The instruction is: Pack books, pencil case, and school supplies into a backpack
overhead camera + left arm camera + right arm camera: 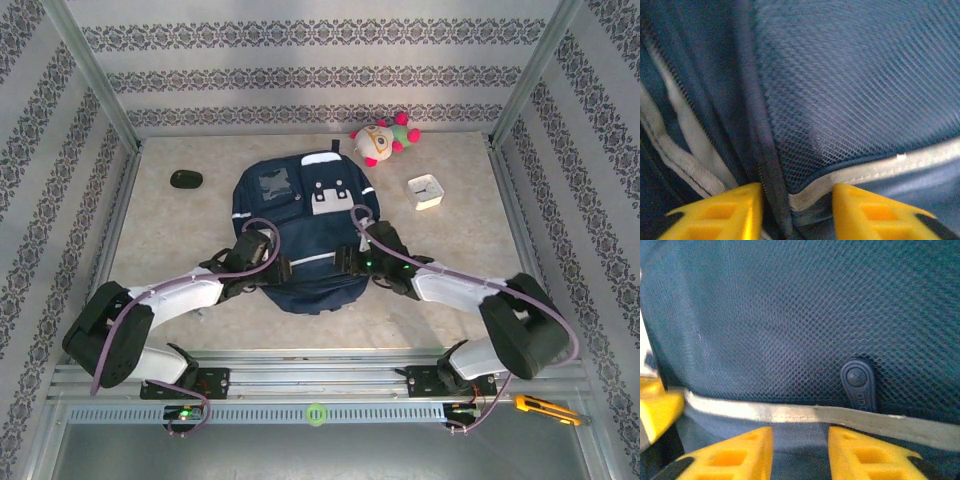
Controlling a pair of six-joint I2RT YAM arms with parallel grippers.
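The navy-blue backpack (300, 225) lies flat in the middle of the table, its white-patched pocket toward the back. My left gripper (270, 265) presses into its lower left side and my right gripper (348, 262) into its lower right. In the left wrist view, the yellow fingers (735, 212) stand apart over a ridge of zipper and white stripe (880, 167). In the right wrist view, my right gripper (800, 447) is open over blue cloth below a white stripe (790, 412) and a dark zipper pull (859, 385). Books, pencil case and school supplies are out of view.
A plush toy (383, 138) lies at the back. To its right, beside the backpack, stands a square white open box. A black oval object (186, 179) sits back left. A yellow utility knife (545, 408) rests on the front rail, right. Metal frame posts line both sides.
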